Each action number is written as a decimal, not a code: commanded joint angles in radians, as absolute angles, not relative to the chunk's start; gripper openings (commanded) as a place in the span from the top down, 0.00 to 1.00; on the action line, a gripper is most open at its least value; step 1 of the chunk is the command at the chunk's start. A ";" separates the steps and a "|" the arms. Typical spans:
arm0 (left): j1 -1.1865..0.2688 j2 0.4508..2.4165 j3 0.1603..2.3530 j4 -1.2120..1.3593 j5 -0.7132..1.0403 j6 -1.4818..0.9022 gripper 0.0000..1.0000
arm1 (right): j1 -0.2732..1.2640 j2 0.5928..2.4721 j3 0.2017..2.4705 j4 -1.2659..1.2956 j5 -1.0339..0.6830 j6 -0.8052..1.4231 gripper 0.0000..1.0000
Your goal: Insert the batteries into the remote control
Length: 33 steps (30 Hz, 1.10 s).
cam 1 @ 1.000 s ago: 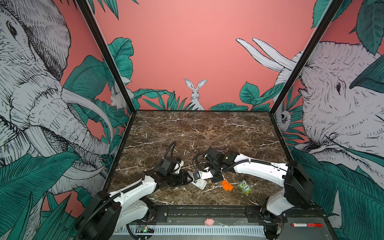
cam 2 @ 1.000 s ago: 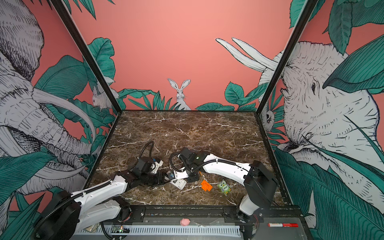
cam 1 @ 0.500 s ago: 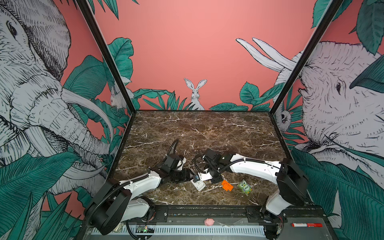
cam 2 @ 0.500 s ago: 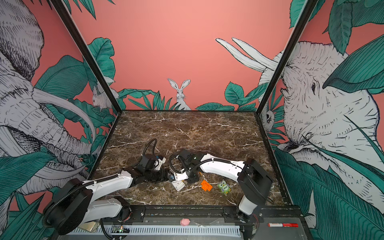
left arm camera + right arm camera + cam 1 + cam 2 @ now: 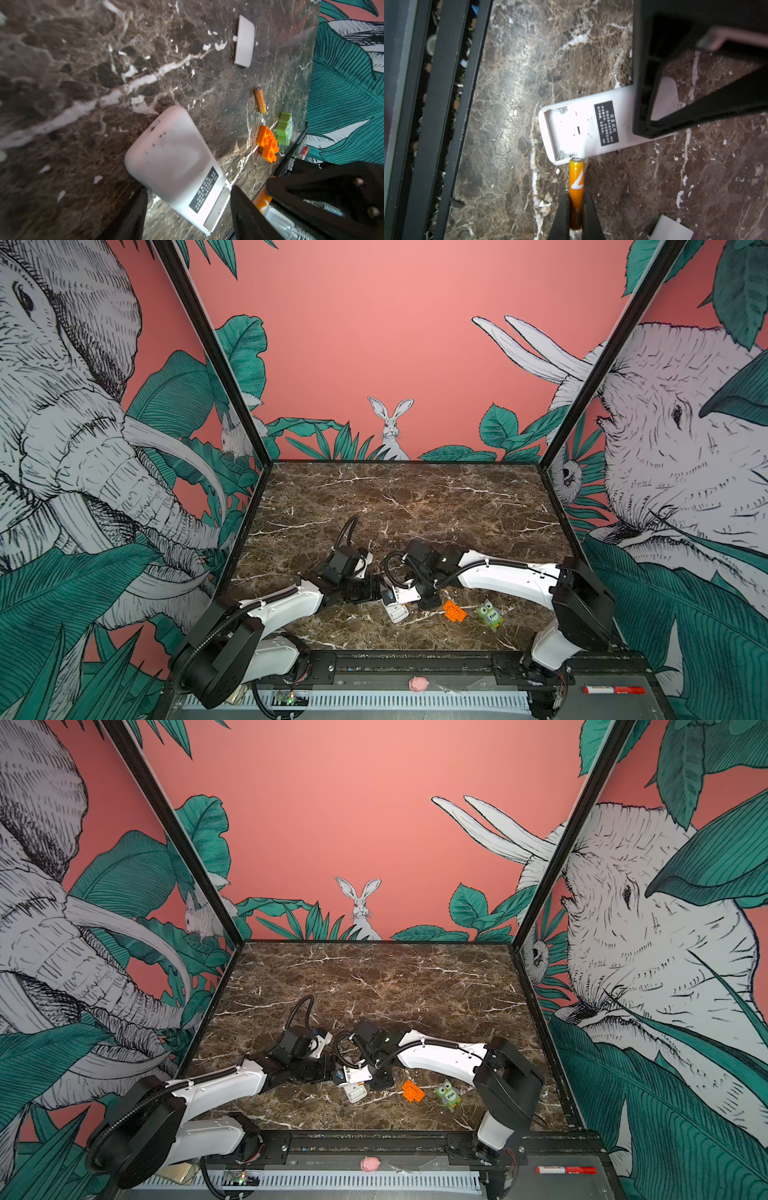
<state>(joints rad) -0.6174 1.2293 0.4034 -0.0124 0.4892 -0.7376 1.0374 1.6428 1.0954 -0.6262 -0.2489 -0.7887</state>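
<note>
The remote control (image 5: pixel 583 131) lies back up on the marble table (image 5: pixel 508 104). Its battery compartment is uncovered, with the spring contacts showing, and the black label (image 5: pixel 606 122) sits next to that opening.

The compartment end lies just past the fingertips of the right gripper (image 5: pixel 576 197). This gripper is clamped on the held battery (image 5: pixel 576 176), an orange cylinder pinched near its rear. Most of the battery sticks out in front of the fingers, and it points across the remote's length. Its pale flat end sits at the remote's long edge, by a corner of the compartment. I cannot tell whether it touches the rim.

The remote's compartment end lies between the two fingers of the left gripper (image 5: pixel 188 188), one finger along each long side. Both are very close to the casing. The pictures do not show whether they are squeezing it or only bracketing it.

The second battery (image 5: pixel 259 99) lies flat on the table, well ahead of the left gripper's fingers and off toward the side where the right gripper works. Nearer the right gripper are the orange brick (image 5: pixel 268 143) and, a clear gap away from it, the green owl toy (image 5: pixel 283 128). The white battery cover (image 5: pixel 244 41) lies farther ahead of the left gripper than anything else. From the right wrist it shows just beside that gripper's fingers, back from their tips.
</note>
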 commanded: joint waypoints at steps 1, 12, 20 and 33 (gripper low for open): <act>-0.621 1.206 0.375 -0.028 0.472 -0.741 0.38 | 1.062 1.667 1.113 -0.631 -0.269 -0.767 1.00; -0.621 1.176 0.325 0.000 0.456 -0.768 0.45 | 1.079 1.743 1.171 -0.661 -0.234 -0.776 1.00; -0.621 1.177 0.308 0.015 0.454 -0.780 0.47 | 1.087 1.759 1.177 -0.667 -0.234 -0.800 1.00; -0.621 1.173 0.295 0.028 0.448 -0.789 0.48 | 1.102 1.791 1.198 -0.690 -0.217 -0.828 1.00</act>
